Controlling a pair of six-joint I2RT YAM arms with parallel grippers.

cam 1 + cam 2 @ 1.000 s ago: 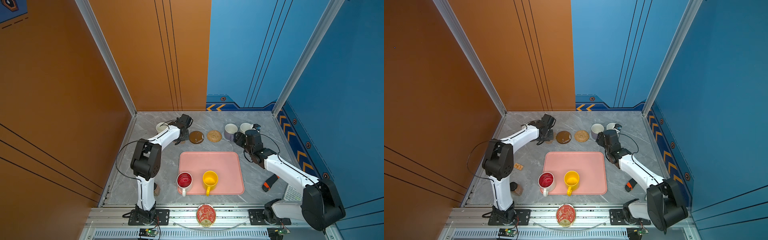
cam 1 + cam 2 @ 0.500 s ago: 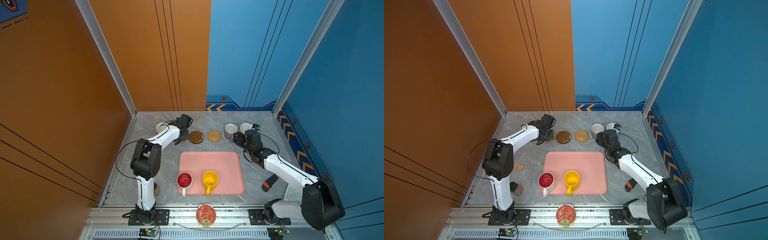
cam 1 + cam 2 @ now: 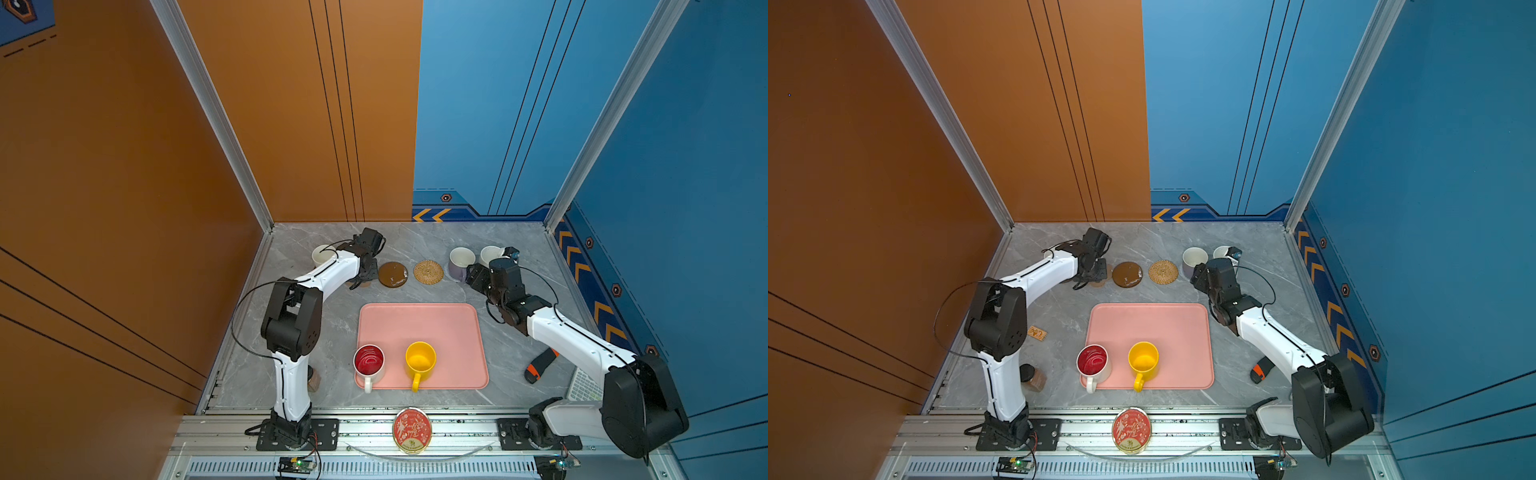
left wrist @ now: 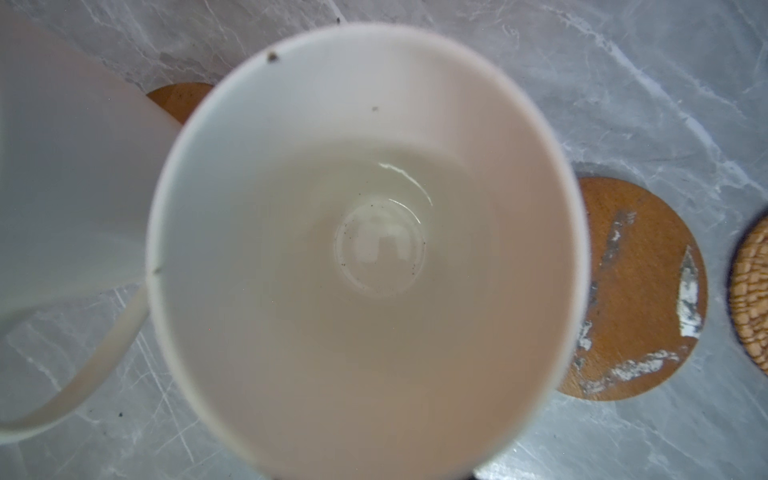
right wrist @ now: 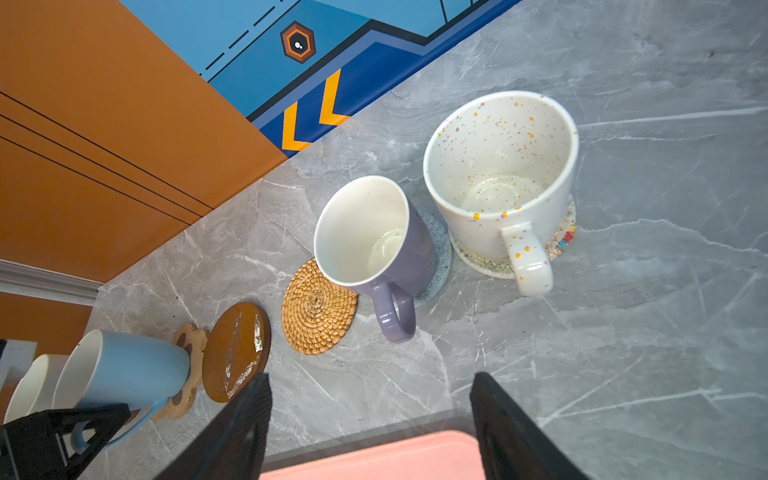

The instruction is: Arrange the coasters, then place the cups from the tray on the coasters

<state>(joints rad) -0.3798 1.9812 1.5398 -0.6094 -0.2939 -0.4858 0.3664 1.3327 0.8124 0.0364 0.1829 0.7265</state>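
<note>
desk (image 3: 415, 243): grey marble, seen whole only in both top views; tray (image 3: 419, 328) sits centre-low there, while the right wrist view catches just a pink strip at its bottom edge

right pincer (image 5: 372, 378): spread, nothing between the fingers, over bare desk just off the tray, facing the back row

left pincer (image 3: 1092, 277): at the left end of the back row; the top views show only the black wrist over it; the right wrist view, lower left, has it at the handle of the light blue mug (image 5: 124, 374); gripping or clear of it, cannot tell; the left wrist view shows no fingers, only a pale mug interior filling the frame

yellow mug (image 3: 420, 360) and red-inside mug (image 3: 369, 360) on the tray's lower edge, the red one at the lower-left corner

lavender mug (image 5: 374, 245) on the blue-grey crocheted coaster (image 5: 440, 249); speckled mug (image 5: 498, 178) on the cream crocheted coaster (image 5: 561, 241); only the right wrist view shows these coasters clearly

light blue mug on the paw-print coaster (image 5: 191, 336); hidden under the arm in the top views; white mug (image 3: 323, 253) leftmost

bare: brown disc (image 5: 235, 353), rattan coaster (image 5: 318, 307); second brown disc (image 4: 178, 99) is a sliver, in the left wrist view

round tin (image 3: 411, 430) on the front rail; small jar (image 3: 1032, 376) beside the left arm's base; neither shows in a wrist view
</note>
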